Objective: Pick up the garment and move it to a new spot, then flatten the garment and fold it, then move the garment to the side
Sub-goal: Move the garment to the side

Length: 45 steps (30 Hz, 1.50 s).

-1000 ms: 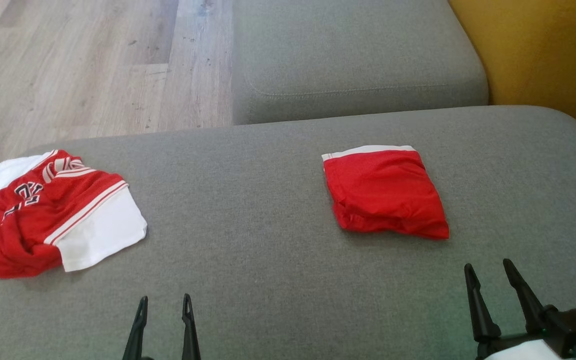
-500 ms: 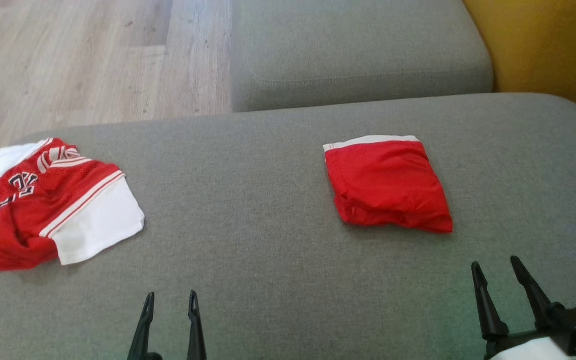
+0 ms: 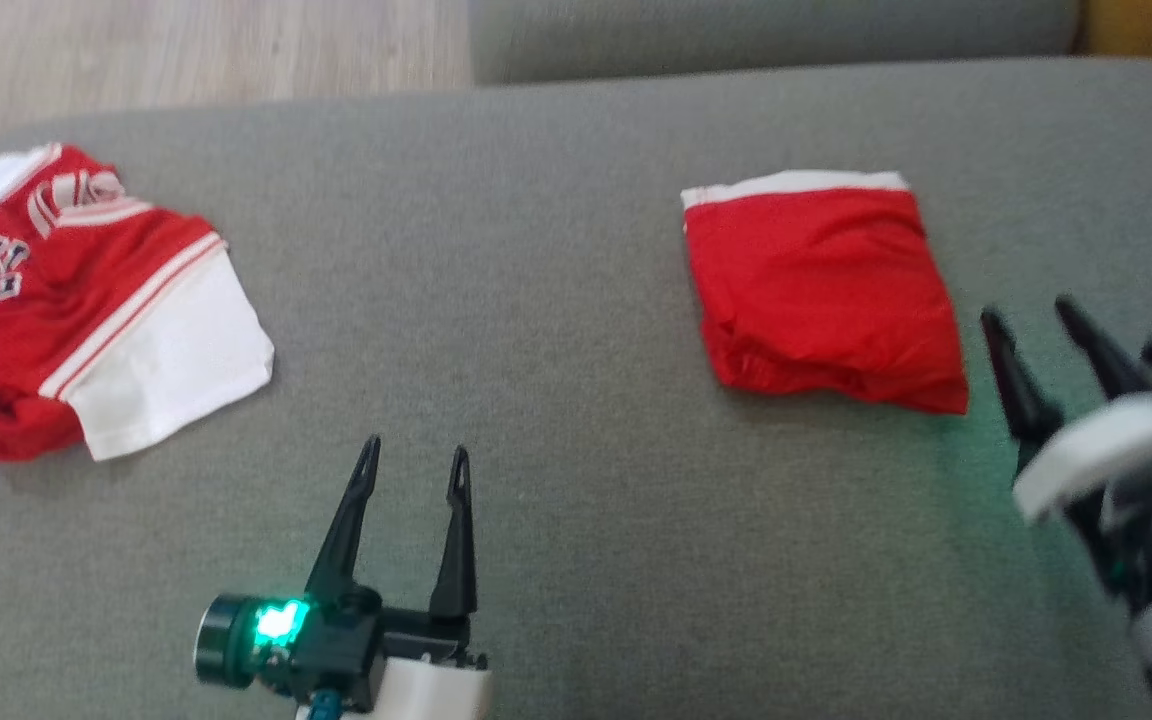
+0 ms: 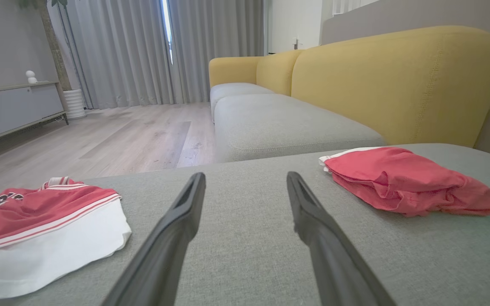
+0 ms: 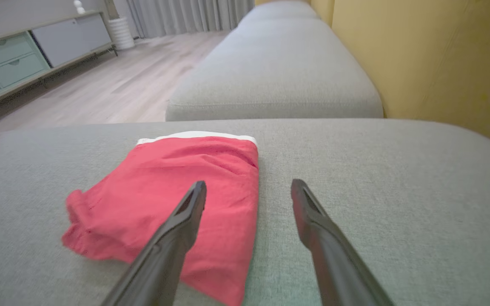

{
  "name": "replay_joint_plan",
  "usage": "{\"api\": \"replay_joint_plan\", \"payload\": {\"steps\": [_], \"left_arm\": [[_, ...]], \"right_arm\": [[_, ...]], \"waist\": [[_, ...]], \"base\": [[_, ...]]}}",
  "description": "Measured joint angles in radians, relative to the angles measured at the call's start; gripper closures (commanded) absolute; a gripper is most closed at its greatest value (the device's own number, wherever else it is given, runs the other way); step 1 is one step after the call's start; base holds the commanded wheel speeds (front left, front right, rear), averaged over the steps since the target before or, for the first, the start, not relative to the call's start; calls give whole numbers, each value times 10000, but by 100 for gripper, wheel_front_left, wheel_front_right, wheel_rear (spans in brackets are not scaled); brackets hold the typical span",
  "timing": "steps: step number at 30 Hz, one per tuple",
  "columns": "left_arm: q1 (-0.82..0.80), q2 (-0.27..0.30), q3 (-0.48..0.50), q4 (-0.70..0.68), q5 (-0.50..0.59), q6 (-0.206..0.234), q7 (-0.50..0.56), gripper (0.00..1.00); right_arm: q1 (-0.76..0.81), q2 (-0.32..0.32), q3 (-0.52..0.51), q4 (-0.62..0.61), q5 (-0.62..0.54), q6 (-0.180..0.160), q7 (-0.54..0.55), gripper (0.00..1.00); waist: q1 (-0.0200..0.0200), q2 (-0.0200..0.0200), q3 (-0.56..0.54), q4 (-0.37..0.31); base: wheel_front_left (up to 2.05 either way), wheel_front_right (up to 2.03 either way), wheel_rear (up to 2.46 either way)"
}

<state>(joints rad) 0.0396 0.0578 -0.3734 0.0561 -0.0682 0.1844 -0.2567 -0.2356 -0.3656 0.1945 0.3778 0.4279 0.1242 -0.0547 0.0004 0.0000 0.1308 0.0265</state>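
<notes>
Beside the folded garment [image 3: 821,290], right pincer [image 3: 1024,308] hovers splayed.

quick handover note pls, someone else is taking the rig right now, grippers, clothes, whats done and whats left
Grippers: left gripper open and empty, over bare cushion between the two garments. The right gripper is open and empty, at the right edge of the red piece.
Things: red piece lies folded, right of centre on the cushion. The jersey lies crumpled at the left end.
Done: red piece looks folded and set down.
Left: jersey looks unhandled, so likely pick up, move, flatten, fold, set aside. I cannot tell whether the red piece must go further aside.
</notes>
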Motion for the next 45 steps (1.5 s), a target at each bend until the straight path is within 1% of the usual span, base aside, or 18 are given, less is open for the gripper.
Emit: {"api": "replay_joint_plan", "payload": {"steps": [3,4,6,12,16,17,18,23,25,27,28,32,36,37,41,43,44,45], "left_arm": [[-252,-6,-174,-88,-31,-8,0,0],[-326,-10,-307,-96,-31,-6,0,0],[-418,-10,-447,-81,-31,0,0,0],[-769,-15,-610,35,-61,4,0,0],[-806,-15,-602,61,-71,8,0,0],[-812,-15,-604,86,-121,8,0,0],[-827,-15,-621,117,-127,-2,0,0],[-1108,-15,-685,148,21,-84,0,0],[-1157,-15,-673,23,17,-92,0,0],[-1158,-17,-656,-90,19,-96,0,0],[-1158,-17,-656,-90,19,-96,0,0],[-1267,-17,-625,-205,77,-100,0,0],[-1807,-19,-633,-265,184,-194,0,0],[-2133,-21,-635,-280,257,-222,-2,0],[-2699,-29,-656,-263,339,-297,0,0],[-2932,-33,-658,-219,357,-351,0,0],[-3024,-33,-656,-188,357,-357,0,0],[-3095,-35,-654,-157,357,-360,0,0]], "right_arm": [[-1064,-414,380,650,970,0,1037,0],[-1474,-629,644,1166,1346,0,1592,0],[-1770,-773,805,1743,1670,0,1923,0],[-2709,-888,1195,2949,2422,0,1860,0],[-3224,-884,1845,3336,2928,0,1808,0],[-3310,-886,2048,3421,2995,0,1808,48],[-3379,-897,2286,3488,3024,0,1808,100],[-3759,-1191,3058,3724,3070,0,1244,100],[-3883,-1446,3264,3843,3012,0,1018,100],[-3958,-1875,3381,3952,2947,0,865,100],[-3958,-1875,3381,3952,2947,0,865,100],[-4174,-3020,3388,4075,2876,0,589,100],[-4518,-4165,3390,4021,2754,0,399,100],[-4691,-4663,3289,3998,2625,0,370,100],[-5035,-5480,2838,4184,2370,0,280,100],[-5192,-5664,2704,4301,2136,0,186,100],[-5248,-5680,2673,4335,1967,0,105,5],[-5289,-5680,2677,4335,1720,0,-44,0]], "waist": [[0,0,408,107],[0,0,628,190],[0,0,815,290],[-1,0,1302,629],[-3,0,1554,726],[-2,0,1609,729],[-2,0,1657,729],[-3,0,1837,643],[-4,0,1893,523],[-4,0,1982,367],[-4,0,1982,367],[-4,0,2326,15],[-3,0,2898,-303],[-3,0,3229,-454],[-2,0,3906,-675],[-1,0,4190,-742],[0,0,4294,-766],[0,-1,4364,-778]], "base": [[0,0,0],[0,0,0],[0,0,0],[0,0,0],[0,0,0],[0,0,0],[0,0,0],[0,0,0],[0,0,0],[0,0,0],[0,0,0],[0,0,0],[0,0,0],[0,0,0],[0,0,0],[0,0,0],[0,0,0],[0,0,0]]}}
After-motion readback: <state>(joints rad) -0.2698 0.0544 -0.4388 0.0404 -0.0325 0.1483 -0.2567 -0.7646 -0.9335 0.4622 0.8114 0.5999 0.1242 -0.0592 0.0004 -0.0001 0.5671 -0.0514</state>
